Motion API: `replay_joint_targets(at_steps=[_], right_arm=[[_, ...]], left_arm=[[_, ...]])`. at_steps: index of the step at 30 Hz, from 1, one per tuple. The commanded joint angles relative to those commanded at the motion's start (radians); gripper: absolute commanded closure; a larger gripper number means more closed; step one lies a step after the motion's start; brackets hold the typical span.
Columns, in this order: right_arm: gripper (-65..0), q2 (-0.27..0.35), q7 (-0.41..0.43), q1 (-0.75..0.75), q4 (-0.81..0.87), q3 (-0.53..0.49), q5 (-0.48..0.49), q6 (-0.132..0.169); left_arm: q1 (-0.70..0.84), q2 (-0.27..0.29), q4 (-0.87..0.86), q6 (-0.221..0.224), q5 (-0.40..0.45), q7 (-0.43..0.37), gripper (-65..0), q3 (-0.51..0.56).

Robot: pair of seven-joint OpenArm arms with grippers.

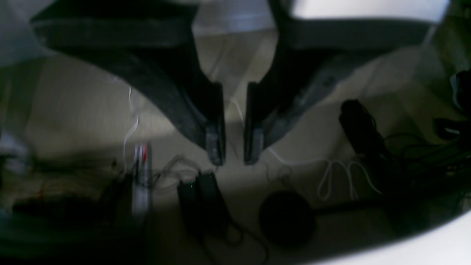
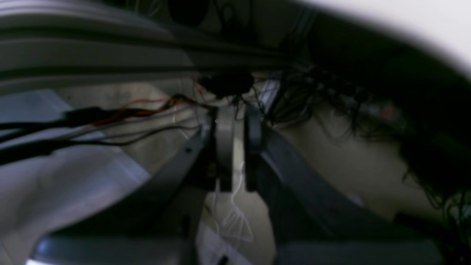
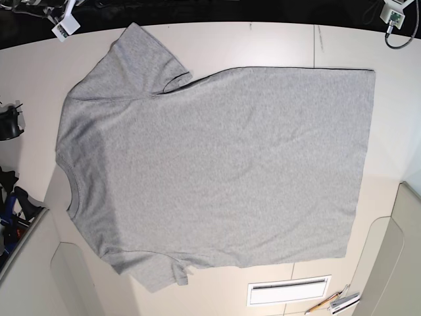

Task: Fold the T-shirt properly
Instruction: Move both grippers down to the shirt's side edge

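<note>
Grey T-shirt (image 3: 223, 164) spread broadly over the pale table (image 3: 250, 46), plain side up; the base view alone shows it, neither wrist view does. Neckline toward that view's left, hem toward its right; upper sleeve angled out with a small crease at its opening, lower sleeve rumpled. Near the lower hem corner, apart from the cloth: a white rectangular piece (image 3: 288, 291), a pencil (image 3: 323, 301) beside it. Black fitting (image 3: 10, 122) at the left edge. Wrist views instead give dim, blurred ground below: in the left one, a white cord (image 1: 294, 162), a dark round object (image 1: 287, 219) and black blocks (image 1: 202, 202) with cables; in the right one, black and red cables (image 2: 136, 108) crossing in front of the floor, partly blocking it. Left gripper (image 1: 234, 125) parted by a narrow gap, holding nothing; right gripper (image 2: 238, 147) likewise slightly apart, nothing between its fingers.
</note>
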Motion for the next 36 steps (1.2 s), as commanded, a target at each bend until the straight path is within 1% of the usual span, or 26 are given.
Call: replay_joint_targets(at_steps=[1, 2, 3, 4, 5, 6, 8, 9, 10, 11, 15, 17, 19, 20, 22, 24, 25, 29, 32, 36], right_arm=[[-10.8, 0.000, -0.008, 0.000, 0.028, 0.025, 0.018, 0.000], [-16.5, 0.000, -0.008, 0.001, 0.052, 0.053, 0.030, -0.001], [-24.1, -0.001, -0.008, 0.009, 0.075, 0.089, 0.051, -0.005], [-27.4, -0.004, -0.006, 0.016, 0.080, 0.113, 0.063, -0.010], [-29.1, -0.006, -0.006, 0.031, 0.080, 0.130, 0.072, -0.015], [-29.8, -0.006, -0.006, 0.047, 0.079, 0.139, 0.070, -0.025], [-30.7, -0.015, -0.003, 0.092, 0.066, 0.142, 0.041, -0.049], [-33.1, -0.028, -0.003, 0.114, 0.051, 0.142, 0.033, -0.062], [-36.0, -0.043, -0.004, 0.136, 0.029, 0.142, 0.028, -0.067], [-37.4, -0.058, -0.004, 0.155, 0.000, 0.142, 0.027, -0.070], [-37.4, -0.109, -0.008, 0.223, -0.117, 0.141, 0.044, -0.072], [-37.4, -0.124, -0.009, 0.227, -0.148, 0.141, 0.062, -0.061], [-37.3, -0.132, -0.012, 0.227, -0.161, 0.140, 0.064, -0.060], [-37.3, -0.137, -0.012, 0.227, -0.163, 0.140, 0.065, -0.057], [-37.3, -0.139, -0.011, 0.227, -0.163, 0.140, 0.064, -0.055], [-37.3, -0.139, -0.011, 0.227, -0.163, 0.140, 0.063, -0.055], [-37.3, -0.139, -0.011, 0.227, -0.163, 0.140, 0.064, -0.055], [-37.3, -0.140, -0.011, 0.227, -0.163, 0.140, 0.064, -0.055], [-37.3, -0.139, -0.011, 0.227, -0.164, 0.140, 0.064, -0.055], [-37.3, -0.154, -0.012, 0.227, -0.164, 0.140, 0.063, -0.055]], left_arm=[[0.000, 0.000, 0.012, 0.000, -0.032, 0.000, -13.0, -0.029], [0.000, 0.000, 0.021, 0.000, -0.067, -0.001, -15.3, -0.056], [-0.001, 0.000, 0.026, 0.000, -0.126, -0.005, -23.3, -0.090], [-0.003, 0.000, 0.026, 0.000, -0.161, -0.004, -29.6, -0.108], [-0.003, 0.000, 0.026, 0.000, -0.187, -0.005, -34.3, -0.121], [-0.003, -0.004, 0.026, 0.000, -0.209, -0.013, -36.2, -0.129], [-0.011, -0.019, 0.025, 0.000, -0.221, -0.027, -36.2, -0.130], [-0.025, -0.022, 0.024, 0.000, -0.220, -0.026, -36.2, -0.130], [-0.042, -0.024, 0.018, 0.000, -0.220, -0.027, -36.2, -0.130], [-0.064, -0.024, 0.009, 0.000, -0.220, -0.026, -36.3, -0.130], [-0.156, -0.025, -0.051, 0.000, -0.222, -0.027, -36.4, -0.130], [-0.194, -0.025, -0.089, 0.000, -0.237, -0.043, -36.4, -0.130], [-0.241, -0.026, -0.131, 0.000, -0.266, -0.056, -36.4, -0.130], [-0.267, -0.030, -0.156, 0.000, -0.266, -0.057, -36.4, -0.129], [-0.315, -0.041, -0.212, 0.000, -0.267, -0.057, -36.4, -0.124], [-0.359, -0.056, -0.276, 0.000, -0.267, -0.058, -42.2, -0.103], [-0.386, -0.062, -0.308, 0.000, -0.266, -0.061, -43.9, -0.087], [-0.480, -0.091, -0.408, 0.000, -0.267, -0.060, -43.9, -0.041], [-0.508, -0.110, -0.460, 0.000, -0.274, -0.061, -43.9, -0.008], [-0.546, -0.110, -0.525, 0.000, -0.273, -0.060, -43.9, 0.037]])
